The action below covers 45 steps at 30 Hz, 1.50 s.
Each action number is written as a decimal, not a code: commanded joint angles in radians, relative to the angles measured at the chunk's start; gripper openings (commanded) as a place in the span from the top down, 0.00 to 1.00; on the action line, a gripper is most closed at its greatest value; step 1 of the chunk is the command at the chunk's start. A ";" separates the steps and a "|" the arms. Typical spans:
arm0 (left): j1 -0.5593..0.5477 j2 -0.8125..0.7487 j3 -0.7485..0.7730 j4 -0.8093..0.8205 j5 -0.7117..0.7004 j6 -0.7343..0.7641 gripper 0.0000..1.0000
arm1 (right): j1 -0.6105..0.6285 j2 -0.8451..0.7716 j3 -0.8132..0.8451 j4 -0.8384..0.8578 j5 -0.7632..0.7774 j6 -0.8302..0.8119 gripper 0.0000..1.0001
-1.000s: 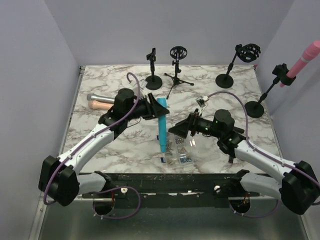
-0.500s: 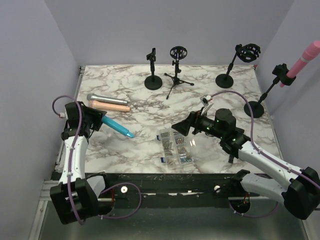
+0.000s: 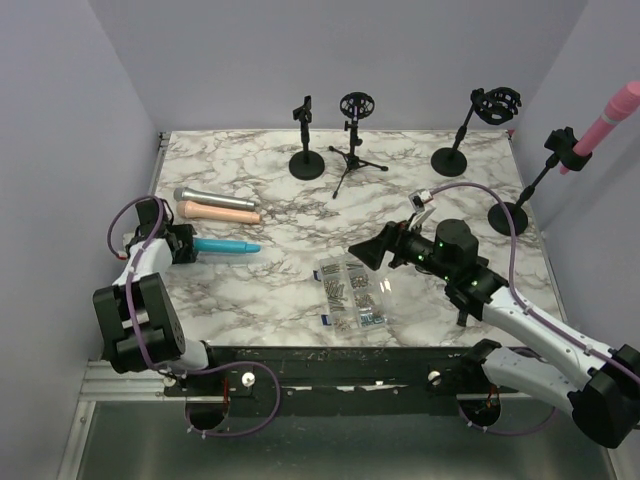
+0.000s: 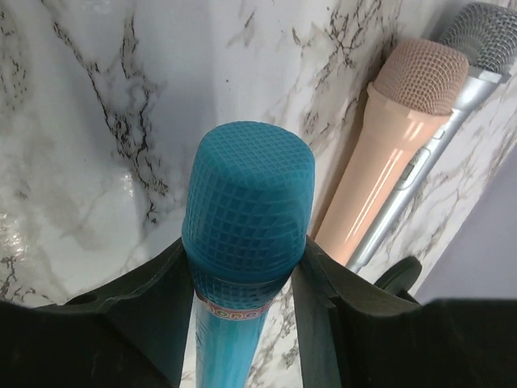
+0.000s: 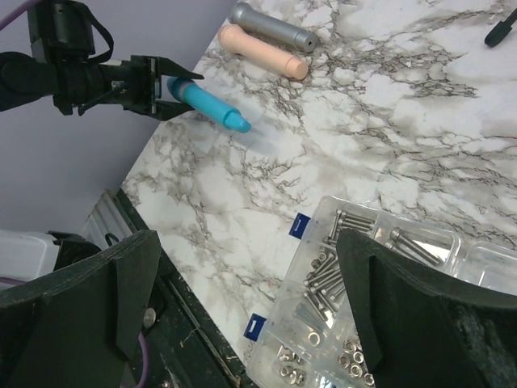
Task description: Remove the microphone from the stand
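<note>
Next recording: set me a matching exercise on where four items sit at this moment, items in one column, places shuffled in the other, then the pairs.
Items
1. blue microphone
2. pink microphone
3. peach microphone
4. clear screw box

Places
A. clipped in the stand at the right edge
B. lying flat beside the silver microphone
C. gripped in the left hand
D. lying close to the open right hand

Pairs: 1-C, 2-A, 3-B, 4-D

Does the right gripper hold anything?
No, the right gripper stands wide open and empty.
</note>
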 commanded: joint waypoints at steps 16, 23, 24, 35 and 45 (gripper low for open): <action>-0.001 0.108 0.120 0.041 -0.018 -0.027 0.04 | 0.004 0.065 0.020 -0.006 0.011 0.002 0.00; -0.019 -0.056 0.069 0.045 0.052 0.057 0.01 | 0.005 0.046 0.059 -0.107 0.078 -0.025 0.00; -0.025 -0.095 0.059 0.045 0.053 0.076 0.02 | 0.004 0.041 0.065 -0.123 0.091 -0.029 0.00; -0.507 -0.274 0.209 0.067 -0.036 0.408 0.02 | 0.003 0.031 0.176 -0.326 0.538 -0.058 0.00; -0.706 -0.184 0.421 0.061 0.274 0.800 0.04 | -0.267 0.263 0.514 -0.444 0.613 -0.072 0.00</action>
